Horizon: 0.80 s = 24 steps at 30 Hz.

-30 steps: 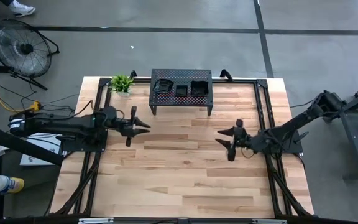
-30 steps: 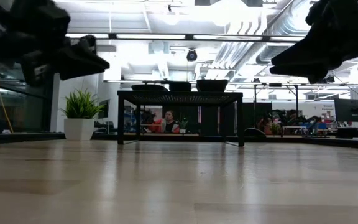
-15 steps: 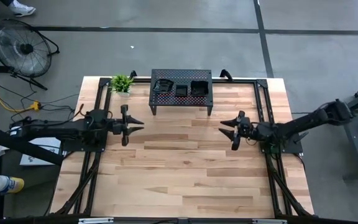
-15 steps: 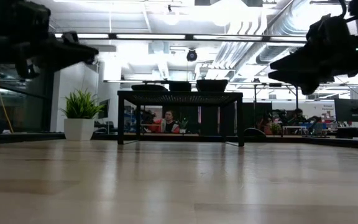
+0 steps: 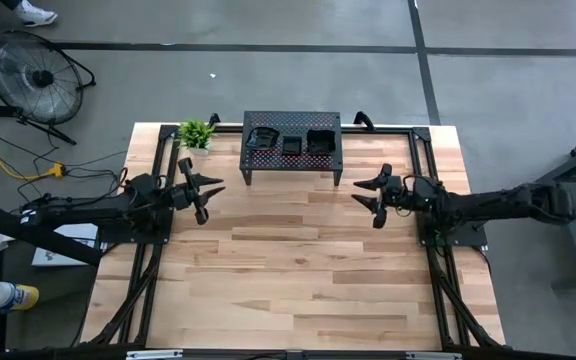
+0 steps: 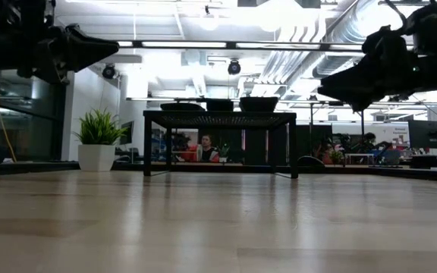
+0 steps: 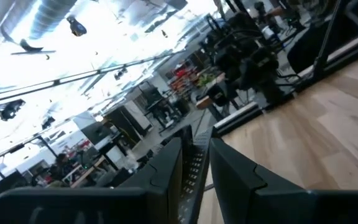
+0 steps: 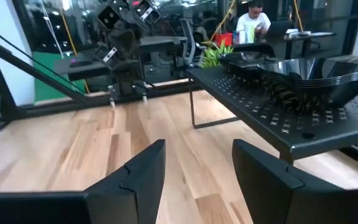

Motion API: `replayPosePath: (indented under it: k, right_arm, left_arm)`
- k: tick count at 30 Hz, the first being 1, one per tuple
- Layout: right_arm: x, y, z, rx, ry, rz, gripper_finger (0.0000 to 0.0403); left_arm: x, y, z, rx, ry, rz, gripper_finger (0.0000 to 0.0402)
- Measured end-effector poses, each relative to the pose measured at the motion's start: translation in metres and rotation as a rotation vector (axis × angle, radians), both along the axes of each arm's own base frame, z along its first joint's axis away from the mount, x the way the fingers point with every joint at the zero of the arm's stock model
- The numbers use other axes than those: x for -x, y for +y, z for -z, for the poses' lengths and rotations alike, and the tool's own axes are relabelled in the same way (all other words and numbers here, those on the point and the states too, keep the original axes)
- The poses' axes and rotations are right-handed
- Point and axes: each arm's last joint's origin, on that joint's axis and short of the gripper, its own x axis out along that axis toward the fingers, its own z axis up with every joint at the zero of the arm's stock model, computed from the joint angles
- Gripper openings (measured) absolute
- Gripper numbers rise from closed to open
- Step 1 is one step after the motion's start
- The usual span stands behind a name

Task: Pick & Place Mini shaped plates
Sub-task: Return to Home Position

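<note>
The mini shaped plates point(image 5: 291, 141) are glossy black dishes lying in three small stacks on top of the black perforated stand point(image 5: 291, 160) at the table's far edge. The right wrist view shows them close point(image 8: 303, 78); in the low view they are dark shapes point(image 6: 222, 105) above the stand's top point(image 6: 218, 117). My left gripper point(image 5: 203, 190) hangs open in the air to the left of the stand point(image 7: 194, 143). My right gripper point(image 5: 373, 195) hangs open to the right of the stand's near corner, facing it point(image 8: 197, 146). Neither holds anything.
A small potted plant point(image 5: 196, 133) stands at the far left corner beside the stand. A dark rail frame point(image 5: 423, 160) runs along the table's sides. Bare wood point(image 5: 288, 270) fills the middle and near part of the table. A person sits in the room beyond point(image 6: 205, 148).
The left gripper has risen and drawn back from the table's middle. The left one moved toward the left and far edges. The right one moved toward the far edge as its arm stretched out flatter. The plates stayed on the stand.
</note>
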Motion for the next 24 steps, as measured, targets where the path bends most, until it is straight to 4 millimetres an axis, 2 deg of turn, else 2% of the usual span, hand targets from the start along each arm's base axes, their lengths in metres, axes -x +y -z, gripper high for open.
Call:
replayPosePath:
  k: [6, 10, 14, 18, 21, 24]
  right_arm:
    - [0.011, -0.005, -0.006, -0.081, -0.043, -0.044, 0.0181]
    - [0.020, 0.000, -0.018, -0.062, -0.135, -0.065, 0.0181]
    - [0.030, 0.006, -0.025, -0.041, -0.199, -0.082, 0.0181]
    - [0.038, 0.010, -0.023, -0.047, -0.189, -0.005, 0.0181]
    - [0.044, 0.011, -0.021, -0.073, -0.190, 0.072, 0.0181]
    - [0.048, 0.012, -0.022, -0.125, -0.222, 0.124, 0.0181]
  left_arm:
    - [0.008, -0.001, -0.004, -0.010, -0.051, -0.025, 0.0080]
    - [0.018, -0.003, -0.012, -0.018, -0.142, 0.000, 0.0080]
    - [0.023, -0.004, -0.012, 0.015, -0.072, 0.007, 0.0080]
    - [0.027, -0.008, -0.025, -0.016, -0.070, 0.094, 0.0080]
    - [0.026, -0.008, -0.022, -0.004, -0.041, 0.105, 0.0080]
    - [0.025, -0.006, -0.019, 0.025, -0.017, 0.044, 0.0080]
